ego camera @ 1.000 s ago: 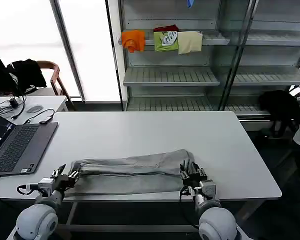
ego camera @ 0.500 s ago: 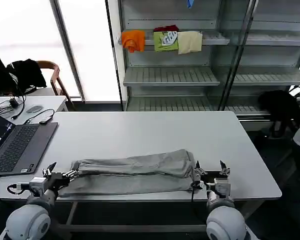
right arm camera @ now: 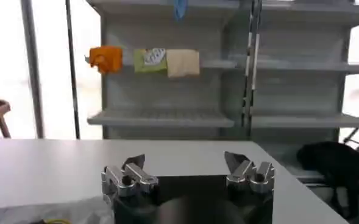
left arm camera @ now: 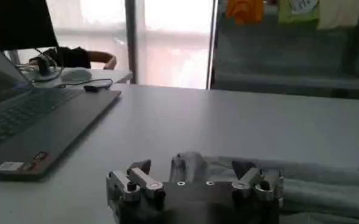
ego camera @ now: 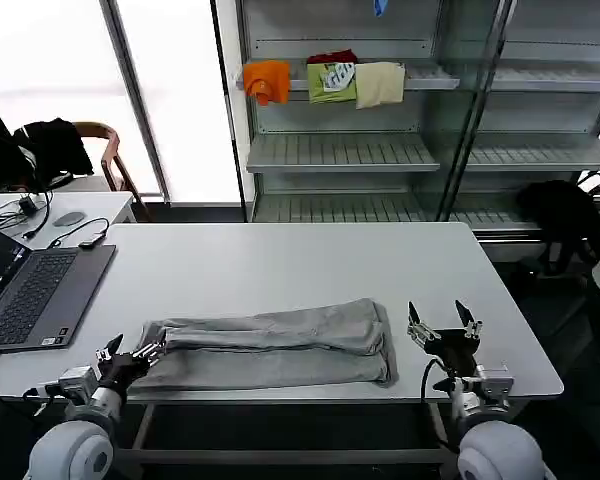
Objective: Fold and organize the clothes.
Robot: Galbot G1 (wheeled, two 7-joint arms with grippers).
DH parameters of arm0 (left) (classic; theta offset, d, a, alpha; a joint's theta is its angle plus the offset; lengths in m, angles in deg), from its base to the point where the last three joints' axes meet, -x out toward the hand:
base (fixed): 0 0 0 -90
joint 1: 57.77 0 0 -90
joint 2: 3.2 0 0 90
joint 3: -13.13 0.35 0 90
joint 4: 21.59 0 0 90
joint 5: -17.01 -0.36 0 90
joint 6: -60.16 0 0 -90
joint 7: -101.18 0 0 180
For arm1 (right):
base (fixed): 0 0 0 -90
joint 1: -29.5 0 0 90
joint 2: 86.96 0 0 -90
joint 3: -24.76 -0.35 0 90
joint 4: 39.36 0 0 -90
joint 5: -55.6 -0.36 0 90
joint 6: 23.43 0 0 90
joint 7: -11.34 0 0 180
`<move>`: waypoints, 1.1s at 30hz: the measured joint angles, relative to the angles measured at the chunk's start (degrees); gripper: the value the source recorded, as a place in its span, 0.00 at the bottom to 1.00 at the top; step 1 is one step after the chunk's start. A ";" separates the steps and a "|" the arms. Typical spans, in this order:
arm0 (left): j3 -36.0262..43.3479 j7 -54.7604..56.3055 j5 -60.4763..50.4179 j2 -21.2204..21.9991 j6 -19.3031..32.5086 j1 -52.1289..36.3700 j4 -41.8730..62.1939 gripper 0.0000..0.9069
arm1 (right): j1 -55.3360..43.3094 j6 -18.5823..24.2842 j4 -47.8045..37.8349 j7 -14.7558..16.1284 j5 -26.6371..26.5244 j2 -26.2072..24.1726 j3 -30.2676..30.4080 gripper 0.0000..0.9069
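A light grey shirt (ego camera: 270,352) lies folded into a long flat strip near the front edge of the white table (ego camera: 280,265), running from side to side. The left gripper (ego camera: 130,356) sits at the left end of the shirt, low by the table's front edge. Its fingers are spread apart, with the end of the cloth bunched between them in the left wrist view (left arm camera: 194,176), but they do not look squeezed on it. The right gripper (ego camera: 443,322) is just off the right end of the shirt, over bare table and not touching the cloth. Its two fingers (right arm camera: 132,167) stand wide apart with nothing between them. A grey laptop (ego camera: 35,290) lies open on the table to the left of the shirt. Behind the table stands a metal shelf rack (ego camera: 380,150), and on its upper shelf sit three folded garments in a row: an orange one (ego camera: 267,80), a green one (ego camera: 331,81) and a cream one (ego camera: 379,84).
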 measured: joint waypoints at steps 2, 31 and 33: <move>0.23 -0.07 0.31 0.97 0.73 -0.12 0.68 1.00 | 0.86 1.42 0.18 1.60 -0.28 -0.32 -1.16 1.00; 2.72 -2.83 1.10 6.03 6.16 -0.87 5.73 0.00 | 7.30 10.34 0.29 8.77 -1.76 -0.51 -8.98 1.00; 2.81 -3.03 1.20 5.89 6.35 -1.06 5.60 0.00 | 7.67 10.76 0.07 8.83 -1.89 -0.51 -9.29 1.00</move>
